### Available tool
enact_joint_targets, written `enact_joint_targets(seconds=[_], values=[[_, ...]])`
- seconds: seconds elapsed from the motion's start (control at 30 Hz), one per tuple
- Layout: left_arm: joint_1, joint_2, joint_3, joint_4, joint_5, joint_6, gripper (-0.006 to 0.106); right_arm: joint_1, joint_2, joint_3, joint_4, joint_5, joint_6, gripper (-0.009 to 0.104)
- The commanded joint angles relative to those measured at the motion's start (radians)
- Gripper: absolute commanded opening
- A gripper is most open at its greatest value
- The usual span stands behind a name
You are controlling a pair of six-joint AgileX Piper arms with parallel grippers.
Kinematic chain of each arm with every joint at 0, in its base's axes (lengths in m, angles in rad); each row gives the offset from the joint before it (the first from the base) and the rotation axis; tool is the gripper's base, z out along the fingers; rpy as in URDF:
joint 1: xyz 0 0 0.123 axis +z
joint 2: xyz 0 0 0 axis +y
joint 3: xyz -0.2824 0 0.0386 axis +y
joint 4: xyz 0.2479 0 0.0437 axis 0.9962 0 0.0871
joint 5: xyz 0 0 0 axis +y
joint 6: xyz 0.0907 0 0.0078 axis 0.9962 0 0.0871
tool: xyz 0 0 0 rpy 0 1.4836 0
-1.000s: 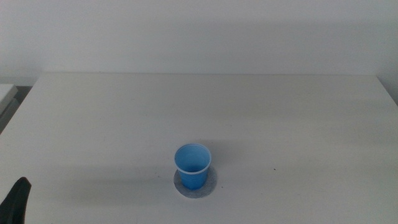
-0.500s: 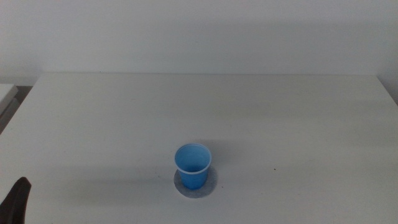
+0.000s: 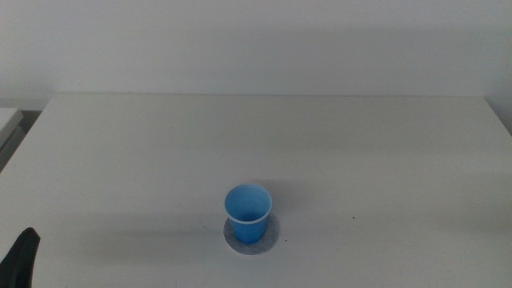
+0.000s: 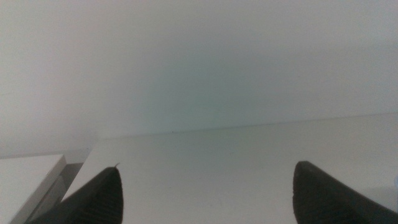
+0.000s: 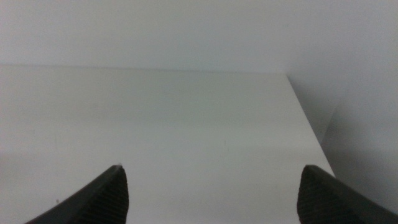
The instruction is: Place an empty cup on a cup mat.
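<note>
The blue cup (image 3: 248,213) stands upright on the grey cup mat (image 3: 272,238), mouth up and empty, with the mat's speckled edge showing around its base. Both sit near the front middle of the white table (image 3: 360,144).

The left end effector (image 4: 205,190) is released, its two dark jaws spread wide with only bare table between them. In the middle view just one dark tip of it (image 3: 22,258) shows at the bottom left corner, so the cup and mat lie well apart from it, off to its right and slightly ahead.

The right end effector (image 5: 211,190) is likewise released, jaws wide apart over bare table near the table's right edge, grasping nothing. It does not appear in the middle view.
</note>
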Motion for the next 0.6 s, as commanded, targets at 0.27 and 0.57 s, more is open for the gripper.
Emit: enact_joint_targets(seconds=[0.27,0.57], values=[[-0.002,-0.004,0.000,-0.003,-0.005,-0.003,0.094,-0.008,-0.293,0.226,-0.018,-0.004,-0.009,0.093],[-0.002,-0.004,0.000,-0.003,-0.005,-0.003,0.094,-0.008,-0.358,0.280,-0.018,0.028,-0.009,0.093]])
